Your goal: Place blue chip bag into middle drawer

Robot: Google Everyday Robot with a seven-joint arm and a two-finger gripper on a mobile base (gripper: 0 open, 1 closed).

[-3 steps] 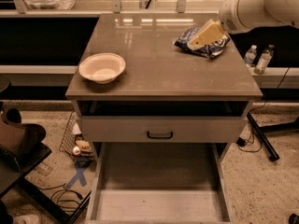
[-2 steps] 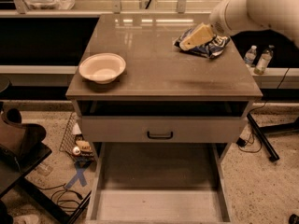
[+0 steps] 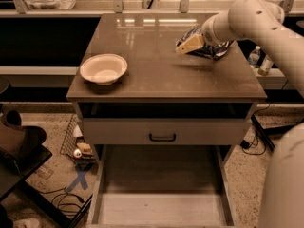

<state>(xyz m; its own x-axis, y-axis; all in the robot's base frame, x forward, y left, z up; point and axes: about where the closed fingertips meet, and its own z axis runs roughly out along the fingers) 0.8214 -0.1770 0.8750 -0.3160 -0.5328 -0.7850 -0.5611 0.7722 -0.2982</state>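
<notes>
The blue chip bag (image 3: 214, 47) lies crinkled at the far right of the cabinet's top (image 3: 161, 80). My gripper (image 3: 189, 45) is at the bag's left edge, partly over it, at the end of the white arm that reaches in from the right. The middle drawer (image 3: 161, 208) is pulled out low at the front, a wide shallow tray with a pale floor and thin side walls, and nothing lies in it.
A white bowl (image 3: 103, 69) stands on the top's left side. A closed grey drawer front with a black handle (image 3: 162, 137) sits above the open tray. A wire basket (image 3: 78, 146) and cables are on the floor at left, bottles (image 3: 259, 61) at right.
My gripper has moved left and down along the bag, from its right part to its left edge. The bag has hardly shifted.
</notes>
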